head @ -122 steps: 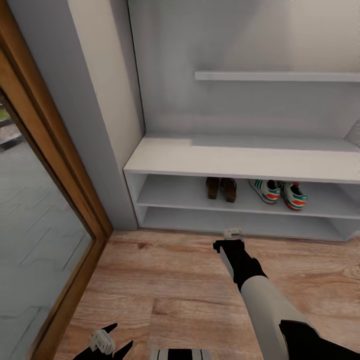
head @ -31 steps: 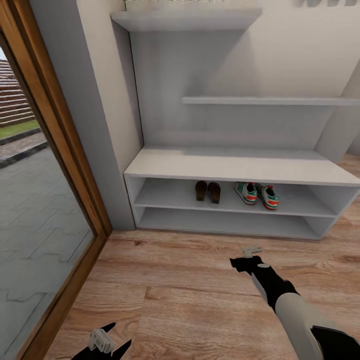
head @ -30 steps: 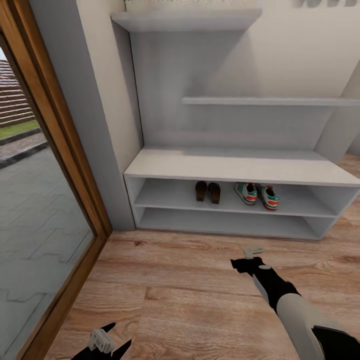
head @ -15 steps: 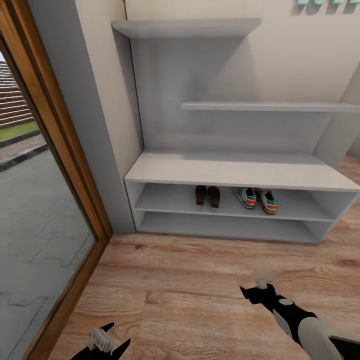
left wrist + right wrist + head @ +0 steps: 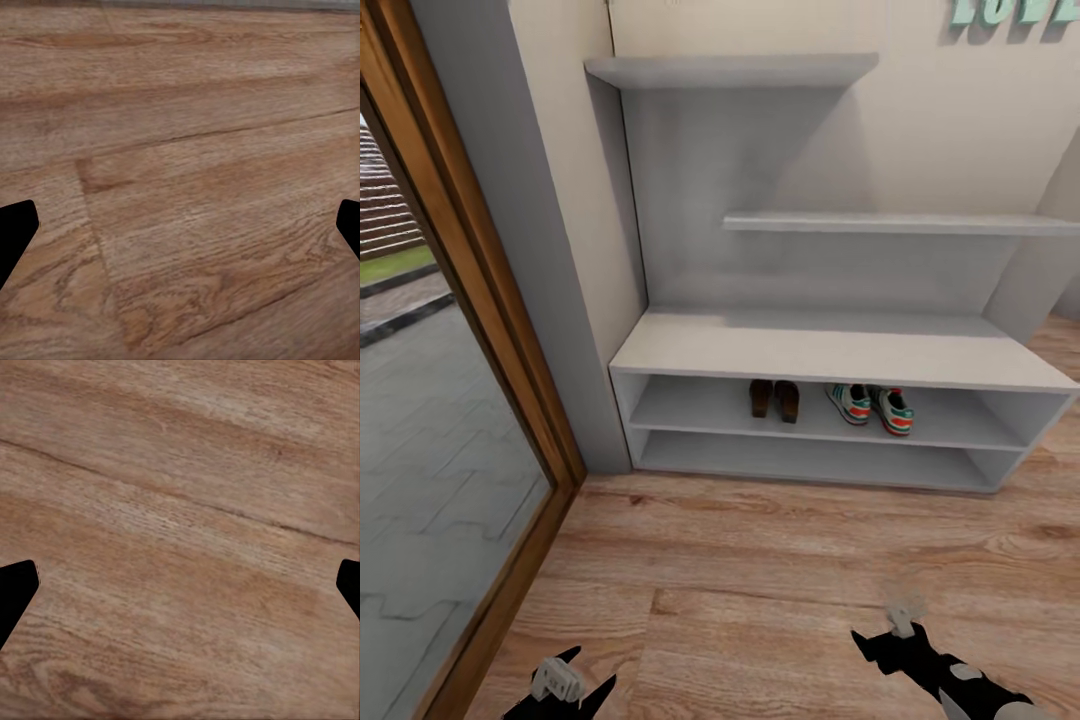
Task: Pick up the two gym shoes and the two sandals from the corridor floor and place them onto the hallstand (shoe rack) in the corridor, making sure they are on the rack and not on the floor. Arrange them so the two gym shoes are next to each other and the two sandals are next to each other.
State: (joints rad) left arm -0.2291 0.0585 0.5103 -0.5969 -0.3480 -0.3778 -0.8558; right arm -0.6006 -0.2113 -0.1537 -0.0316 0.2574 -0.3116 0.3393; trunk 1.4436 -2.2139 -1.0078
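Low at the head view's bottom edge, your left gripper (image 5: 565, 685) sits over the corridor floor (image 5: 760, 560), cut off by the frame, so you cannot tell its spread from here. Your right gripper (image 5: 900, 620) reaches forward from the lower right on a black-and-white forearm, held above the planks and touching nothing. Ahead of you, the hallstand (image 5: 840, 345) stands against the wall beside a wood-framed glass door (image 5: 480, 330). Its upper shoe tier holds the sandals (image 5: 774, 398) side by side toward the middle, and the gym shoes (image 5: 870, 406) side by side just to their right. The lower tier is out of your arms' reach, well apart from both grippers.

Through the left wrist view, you see only the two dark fingertips (image 5: 15, 232) at opposite edges, spread wide, with bare floor (image 5: 180, 180) between them and nothing held.

Through the right wrist view, the fingertips (image 5: 15, 589) likewise stand far apart at the edges, empty, over wood-grain planks (image 5: 180, 532).
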